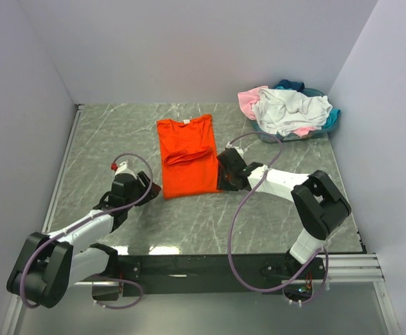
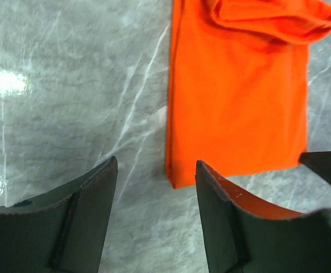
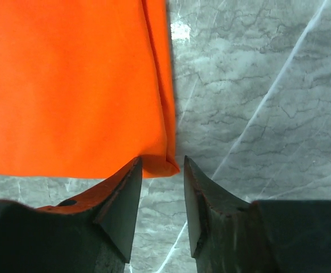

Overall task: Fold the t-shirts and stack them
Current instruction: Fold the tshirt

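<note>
My left pincer (image 2: pixel 157 219) sits low over the tabletop (image 1: pixel 98 139), fingers apart and empty. It is just short of the near left corner of the orange t-shirt (image 1: pixel 187 157), which lies folded lengthwise mid-table. My right pincer (image 3: pixel 161 213) is at its near right corner, also apart, gripping nothing. In the far right corner the white, pink and teal t-shirts (image 1: pixel 290 112) lie heaped.

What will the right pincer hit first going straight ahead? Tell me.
Probably the orange t-shirt: its near corner lies ahead of the right pincer, in line with its open jaws. Depth is unclear, so the table beside it could come first.
</note>
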Available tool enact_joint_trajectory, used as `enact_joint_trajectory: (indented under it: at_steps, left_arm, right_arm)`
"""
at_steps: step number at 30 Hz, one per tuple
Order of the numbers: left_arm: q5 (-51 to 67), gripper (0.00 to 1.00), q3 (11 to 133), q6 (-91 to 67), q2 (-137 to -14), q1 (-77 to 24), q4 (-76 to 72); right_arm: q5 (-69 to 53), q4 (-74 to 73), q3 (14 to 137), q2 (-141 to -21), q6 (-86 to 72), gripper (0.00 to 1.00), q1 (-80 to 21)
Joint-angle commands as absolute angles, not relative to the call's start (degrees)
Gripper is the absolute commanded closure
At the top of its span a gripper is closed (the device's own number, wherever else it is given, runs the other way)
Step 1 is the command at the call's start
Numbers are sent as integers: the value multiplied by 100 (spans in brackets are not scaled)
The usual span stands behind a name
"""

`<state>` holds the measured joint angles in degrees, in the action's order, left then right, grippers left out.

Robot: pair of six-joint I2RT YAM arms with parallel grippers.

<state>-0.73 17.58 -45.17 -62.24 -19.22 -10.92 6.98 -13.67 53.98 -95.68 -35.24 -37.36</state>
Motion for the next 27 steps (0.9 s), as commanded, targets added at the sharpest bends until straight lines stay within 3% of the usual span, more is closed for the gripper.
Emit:
enact_joint_trajectory:
  at_steps: [1,11,18,27]
  left_arm:
    - [-70,38,1863,-4517,-6424,-1968,-1055]
    - [-44,39,2030,-4614,-7066,-2311,-1283]
    - [-219,51,2206,-4641,-7339,-2548,-1134]
    - [-167,59,2259,-4667,-7663,-2716,-1151]
  right_arm:
    - [747,-1186,5405,-9448,-3604,59,-3735]
    - [659,-1248,5379,-9703,-3656,71,-3727]
    - [624,-1266,5379,-9756,-3656,75,-3735]
    - [580,-1257,5405,-9800,-3656,78,-3727]
